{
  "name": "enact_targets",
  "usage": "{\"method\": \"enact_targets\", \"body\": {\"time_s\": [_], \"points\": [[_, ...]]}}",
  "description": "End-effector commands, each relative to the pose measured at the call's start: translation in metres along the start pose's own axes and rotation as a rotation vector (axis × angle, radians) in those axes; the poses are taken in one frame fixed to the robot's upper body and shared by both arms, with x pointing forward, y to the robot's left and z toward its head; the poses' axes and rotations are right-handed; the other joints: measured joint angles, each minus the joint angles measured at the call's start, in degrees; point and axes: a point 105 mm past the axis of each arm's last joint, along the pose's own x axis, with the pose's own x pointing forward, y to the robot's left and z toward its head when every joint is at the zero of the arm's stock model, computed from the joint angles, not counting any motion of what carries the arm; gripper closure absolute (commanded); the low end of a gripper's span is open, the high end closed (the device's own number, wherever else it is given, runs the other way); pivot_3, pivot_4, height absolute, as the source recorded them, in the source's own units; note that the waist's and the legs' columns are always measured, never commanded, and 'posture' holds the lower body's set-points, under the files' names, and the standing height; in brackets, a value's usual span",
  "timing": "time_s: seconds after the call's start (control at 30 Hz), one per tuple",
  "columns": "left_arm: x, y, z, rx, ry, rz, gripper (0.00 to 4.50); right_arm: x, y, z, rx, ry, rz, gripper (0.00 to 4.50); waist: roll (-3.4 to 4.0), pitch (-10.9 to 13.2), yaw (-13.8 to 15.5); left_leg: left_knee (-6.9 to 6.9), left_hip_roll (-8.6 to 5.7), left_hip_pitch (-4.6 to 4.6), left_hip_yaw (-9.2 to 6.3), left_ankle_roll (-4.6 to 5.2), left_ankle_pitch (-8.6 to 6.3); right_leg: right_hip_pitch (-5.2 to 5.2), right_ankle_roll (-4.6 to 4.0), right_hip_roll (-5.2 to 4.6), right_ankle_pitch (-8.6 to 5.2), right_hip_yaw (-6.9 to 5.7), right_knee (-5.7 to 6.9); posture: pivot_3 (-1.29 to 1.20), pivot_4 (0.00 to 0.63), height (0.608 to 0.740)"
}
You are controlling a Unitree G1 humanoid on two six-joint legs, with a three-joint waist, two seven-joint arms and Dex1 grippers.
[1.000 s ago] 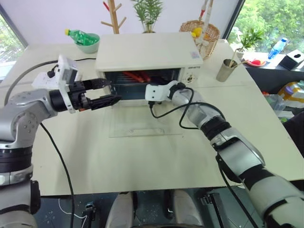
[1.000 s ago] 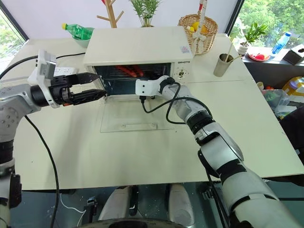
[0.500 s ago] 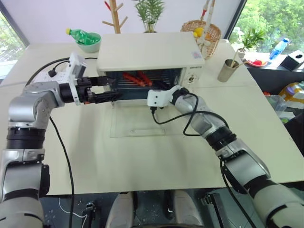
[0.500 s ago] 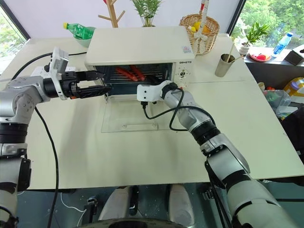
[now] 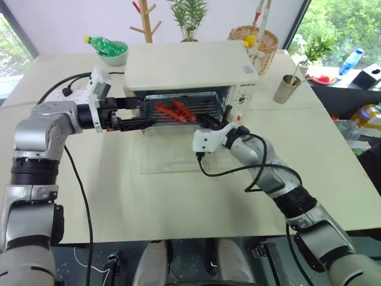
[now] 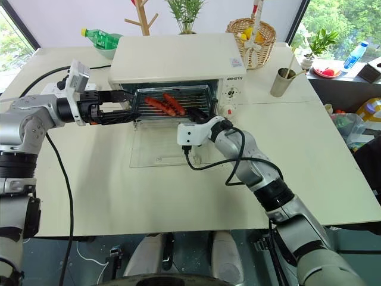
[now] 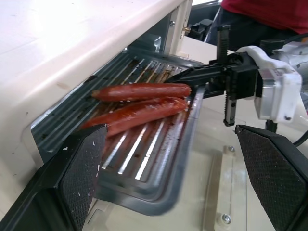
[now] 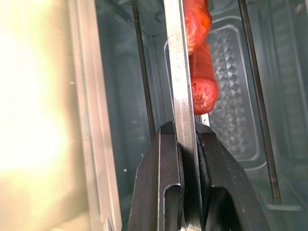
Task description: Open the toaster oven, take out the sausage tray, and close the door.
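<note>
At the left of the cream table (image 5: 89, 179), the left gripper (image 5: 140, 112) reaches level toward the front left corner of the toaster oven (image 5: 190, 68), its two black fingers (image 7: 79, 178) spread wide and holding nothing; in the left wrist view the near left corner of the sausage tray (image 7: 144, 163) lies in the gap between those fingers, without touching either pad. The tray, a shallow ribbed silver pan, sits partly drawn out of the oven's mouth, its long axis running across the opening from left to right and its front rim jutting over the door (image 5: 178, 156), which lies folded down flat on the table, glass up, with its bar handle at the near edge. The red sausages (image 5: 175, 111) lie on the ribs, slanting from back left toward front right, roughly along the tray's length. Further right, the right gripper (image 5: 209, 124) points level into the oven and is clenched on the tray's front rim near its right end; the right wrist view shows the thin metal edge pinched between the two closed fingers (image 8: 166, 192), with sausage ends just beyond. At the oven's right end is the panel with control knobs (image 5: 241, 100).
</note>
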Motion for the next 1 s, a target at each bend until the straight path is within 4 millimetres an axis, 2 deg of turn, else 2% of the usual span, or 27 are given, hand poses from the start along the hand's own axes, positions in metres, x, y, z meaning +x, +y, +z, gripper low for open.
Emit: {"method": "enact_targets", "body": {"time_s": [0.03, 0.4, 0.63, 0.87, 1.0], "points": [[-0.007, 0.003, 0.019, 0.067, -0.022, 0.031, 0.0, -0.014, -0.009, 0.006, -0.039, -0.049, -0.039, 4.45, 0.0, 0.0, 0.0, 0.0, 0.0, 0.0, 0.0, 0.0, 0.0, 0.0, 0.0, 0.0, 0.0, 0.0, 0.0, 0.0, 0.15, 0.74], [-0.008, 0.007, 0.021, 0.059, -0.015, 0.023, 0.0, -0.044, -0.001, 0.009, -0.096, -0.125, -0.055, 4.45, -0.03, 0.0, -0.31, 0.04, 0.01, 0.01, 0.0, 0.0, 0.0, 0.0, 0.0, 0.02, 0.0, 0.0, 0.01, 0.0, 0.15, 0.74], [-0.013, 0.004, 0.021, 0.036, -0.02, 0.02, 0.0, -0.055, 0.003, 0.012, -0.194, -0.175, -0.056, 4.45, -0.03, 0.01, -0.31, 0.04, 0.02, 0.02, 0.01, 0.0, 0.0, 0.0, 0.0, 0.04, 0.0, 0.01, 0.01, 0.0, 0.15, 0.74], [-0.038, -0.007, 0.012, -0.018, -0.01, 0.062, 0.0, -0.062, 0.013, 0.012, -0.276, -0.232, -0.035, 4.45, -0.03, 0.01, -0.76, -0.01, 0.09, 0.06, 0.02, 0.0, 0.0, -0.02, 0.0, 0.1, -0.01, 0.03, 0.02, 0.0, 0.15, 0.74], [-0.066, -0.019, 0.005, -0.11, -0.019, 0.116, 0.0, -0.064, 0.015, 0.016, -0.266, -0.294, -0.03, 4.45, -0.04, 0.02, -0.79, -0.02, 0.14, 0.06, 0.03, 0.0, 0.0, -0.02, -0.01, 0.11, -0.01, 0.04, 0.01, 0.0, 0.15, 0.74]]}}
